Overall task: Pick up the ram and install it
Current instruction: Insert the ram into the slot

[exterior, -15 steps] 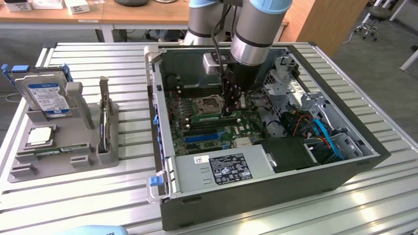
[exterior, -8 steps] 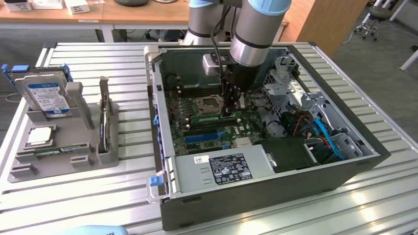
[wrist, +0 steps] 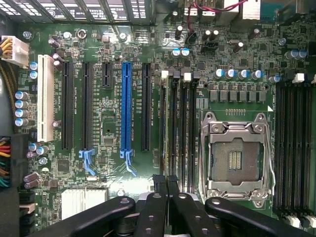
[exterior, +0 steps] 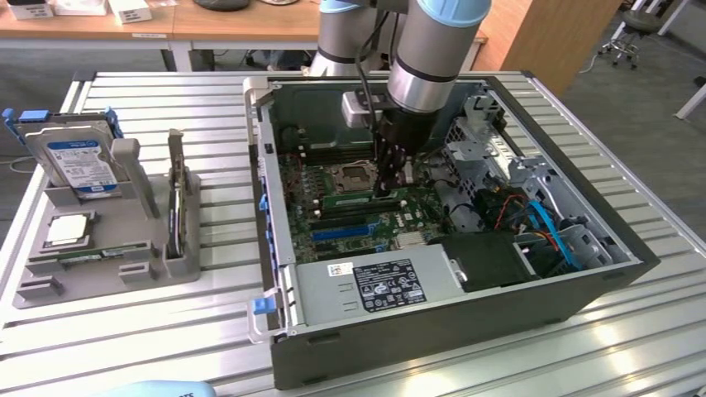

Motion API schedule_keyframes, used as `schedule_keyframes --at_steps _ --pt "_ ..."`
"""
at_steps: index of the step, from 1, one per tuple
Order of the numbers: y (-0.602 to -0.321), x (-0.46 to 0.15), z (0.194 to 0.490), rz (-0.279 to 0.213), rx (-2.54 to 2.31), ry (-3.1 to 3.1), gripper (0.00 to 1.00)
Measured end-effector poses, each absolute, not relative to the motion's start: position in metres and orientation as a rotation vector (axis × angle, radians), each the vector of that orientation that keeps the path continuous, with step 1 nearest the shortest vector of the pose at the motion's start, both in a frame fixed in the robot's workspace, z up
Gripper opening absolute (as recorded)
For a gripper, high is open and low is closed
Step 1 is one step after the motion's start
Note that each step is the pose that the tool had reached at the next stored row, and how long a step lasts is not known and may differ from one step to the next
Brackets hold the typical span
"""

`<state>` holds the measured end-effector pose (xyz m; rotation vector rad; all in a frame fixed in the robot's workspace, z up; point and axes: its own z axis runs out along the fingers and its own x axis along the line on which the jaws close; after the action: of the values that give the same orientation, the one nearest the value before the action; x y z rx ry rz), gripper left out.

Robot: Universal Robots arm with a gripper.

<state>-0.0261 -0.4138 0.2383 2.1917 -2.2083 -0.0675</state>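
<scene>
— Exterior view first: where did the ram (exterior: 350, 199) stand?

— Not on the tray (exterior: 66, 285) but inside the open computer case (exterior: 441, 331). It stood on its edge along the memory slots, just beside the empty processor socket (exterior: 353, 175). The gripper (exterior: 386, 192) reached straight down onto the end of the stick toward the exterior view's right. A look-alike green stick (exterior: 105, 253) lay untouched on the tray, at the exterior view's left.

— And the wrist view?

— The fingers (wrist: 152, 212) were pressed almost together over the slot of that bank farthest from the socket. They seemed to be pinching the ram's thin edge, though the board was hard to make out edge-on.

— So how far along was the job?

— Picking up and carrying looked done. Whether the stick sat fully home, with the white latches (wrist: 164, 74) snapped shut, could not be told. Final seating seemed to be what was left.
</scene>
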Motion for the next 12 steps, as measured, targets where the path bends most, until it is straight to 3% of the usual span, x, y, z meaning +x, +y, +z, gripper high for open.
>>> schedule_keyframes --at_steps 12 --pt "-0.4137 -0.0261 0.2339 -0.068 2.192 -2.209 0.12"
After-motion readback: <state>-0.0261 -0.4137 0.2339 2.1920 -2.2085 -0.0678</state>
